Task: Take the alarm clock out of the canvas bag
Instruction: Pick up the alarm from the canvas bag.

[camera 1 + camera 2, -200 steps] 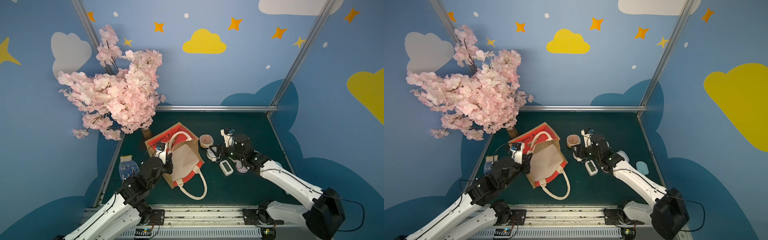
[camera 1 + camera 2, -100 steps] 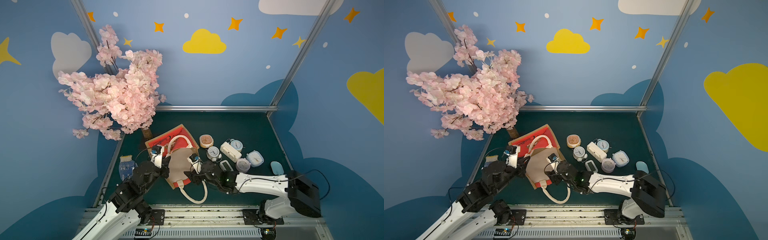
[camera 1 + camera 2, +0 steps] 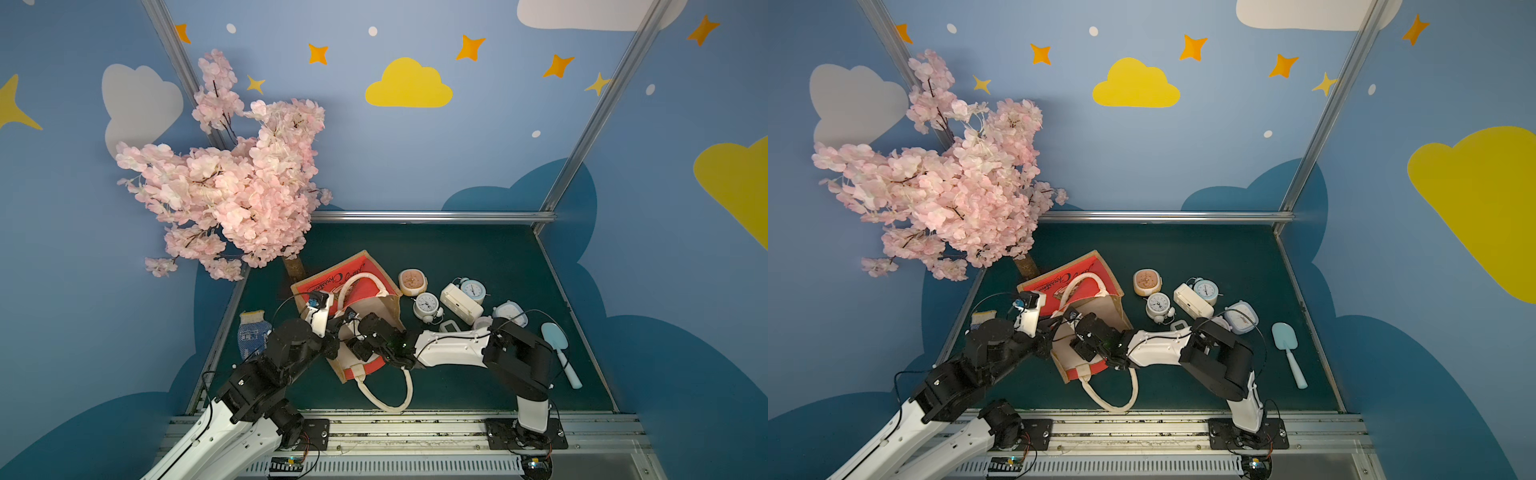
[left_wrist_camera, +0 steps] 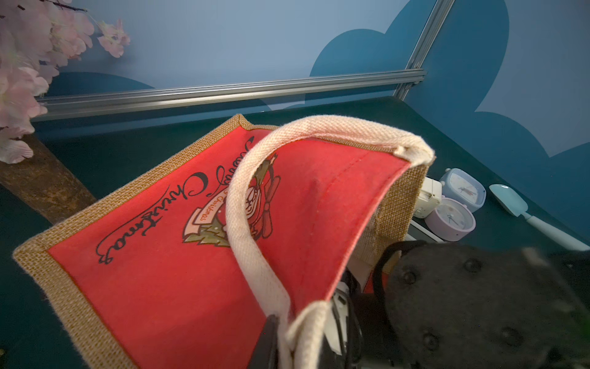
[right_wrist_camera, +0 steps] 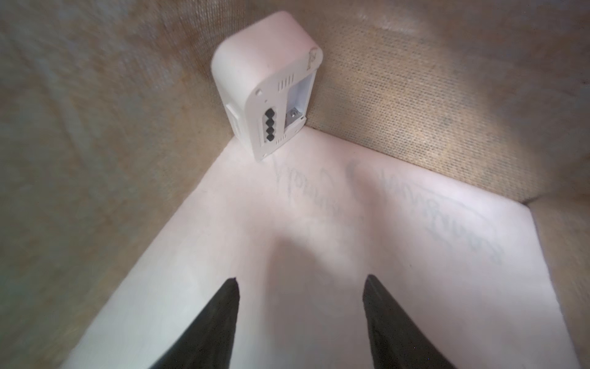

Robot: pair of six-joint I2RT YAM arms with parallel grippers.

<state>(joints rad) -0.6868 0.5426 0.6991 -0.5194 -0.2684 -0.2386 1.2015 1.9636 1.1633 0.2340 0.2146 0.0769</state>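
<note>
Canvas bag [image 3: 376,286] holds white alarm clock [image 5: 265,86], upright, in a corner.

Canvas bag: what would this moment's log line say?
left gripper: shut on canvas bag | right gripper: open, inside it | alarm clock: in corner, untouched

light: even, soft | top views: sharp, edges bowed | right wrist: blurred, glow through tan burlap canvas bag [image 5: 431,105] wall

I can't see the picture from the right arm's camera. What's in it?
A white alarm clock sits in a corner inside the bag, its back with four black buttons facing the camera. The right pincer is open, its two black tips apart from the clock, above the bag's cream lining.
</note>
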